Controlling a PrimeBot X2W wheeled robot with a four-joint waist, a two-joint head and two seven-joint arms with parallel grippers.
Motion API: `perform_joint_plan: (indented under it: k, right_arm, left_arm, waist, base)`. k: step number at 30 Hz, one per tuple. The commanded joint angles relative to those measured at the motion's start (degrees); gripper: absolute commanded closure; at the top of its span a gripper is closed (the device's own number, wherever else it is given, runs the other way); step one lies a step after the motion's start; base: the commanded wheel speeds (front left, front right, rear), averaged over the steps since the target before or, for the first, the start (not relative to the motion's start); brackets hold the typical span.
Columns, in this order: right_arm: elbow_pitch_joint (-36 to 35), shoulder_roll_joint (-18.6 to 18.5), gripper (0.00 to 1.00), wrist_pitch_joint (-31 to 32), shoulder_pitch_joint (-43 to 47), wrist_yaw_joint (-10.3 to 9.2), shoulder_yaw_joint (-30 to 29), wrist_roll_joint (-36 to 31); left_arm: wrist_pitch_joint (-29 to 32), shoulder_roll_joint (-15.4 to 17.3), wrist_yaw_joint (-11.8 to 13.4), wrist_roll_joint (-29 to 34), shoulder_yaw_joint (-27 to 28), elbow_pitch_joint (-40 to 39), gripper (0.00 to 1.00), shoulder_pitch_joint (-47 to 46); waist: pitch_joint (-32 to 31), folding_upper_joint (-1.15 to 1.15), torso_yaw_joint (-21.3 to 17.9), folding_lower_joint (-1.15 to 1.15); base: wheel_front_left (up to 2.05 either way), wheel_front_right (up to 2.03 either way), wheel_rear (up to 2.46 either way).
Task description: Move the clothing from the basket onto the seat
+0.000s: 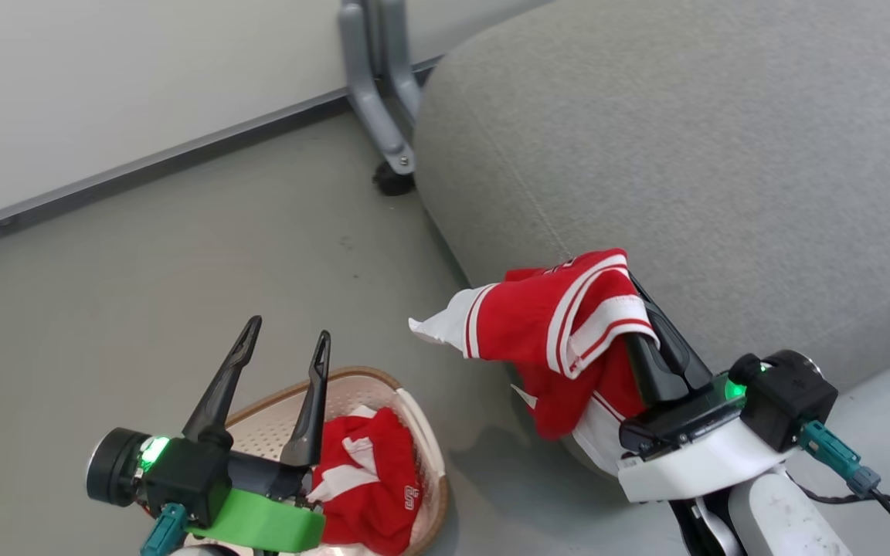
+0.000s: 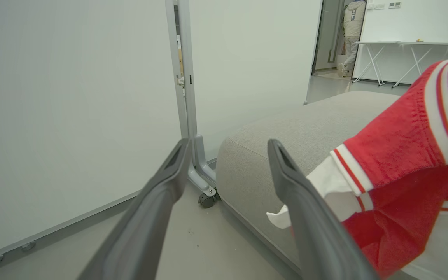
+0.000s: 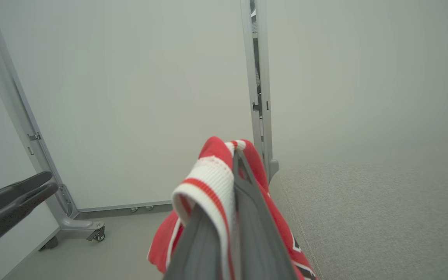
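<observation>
Right tool point(image 3: 235, 159), lower right of the head view: fingers pressed together on a red garment point(image 1: 568, 309) with white stripes. The cloth drapes over the fingertips and hangs at the front edge of the grey seat point(image 1: 723, 154), lower centre-right of frame. Cannot tell whether the cloth touches the seat. Left tool point(image 1: 289, 328), lower left: fingers spread apart, holding nothing, above the basket point(image 1: 423, 432). A second red garment point(image 1: 368, 479) lies bunched inside the basket. The basket stands on the floor point(image 1: 182, 270) at the bottom edge, near the seat.
</observation>
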Motion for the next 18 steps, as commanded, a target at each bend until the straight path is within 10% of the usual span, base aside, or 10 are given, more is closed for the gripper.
perform_joint_plan:
  k: [1,18]
  right_arm:
    - [-0.5,0.1,1.00,-0.2,0.9,0.00,-0.4,-0.1]
    - [-5.6,2.4,1.00,-0.2,-3.4,0.00,-7.3,3.2]
  left_arm:
    - [0.0,0.2,-0.6,0.6,0.7,-0.2,0.00,1.2]
    - [0.0,0.3,-3.6,5.6,1.7,-0.4,0.00,2.6]
  waist:
    - [3.1,0.00,-5.4,0.00]
    - [7.9,0.00,-9.2,0.00]
  base:
    - [0.00,0.00,0.00]
    - [0.00,0.00,0.00]
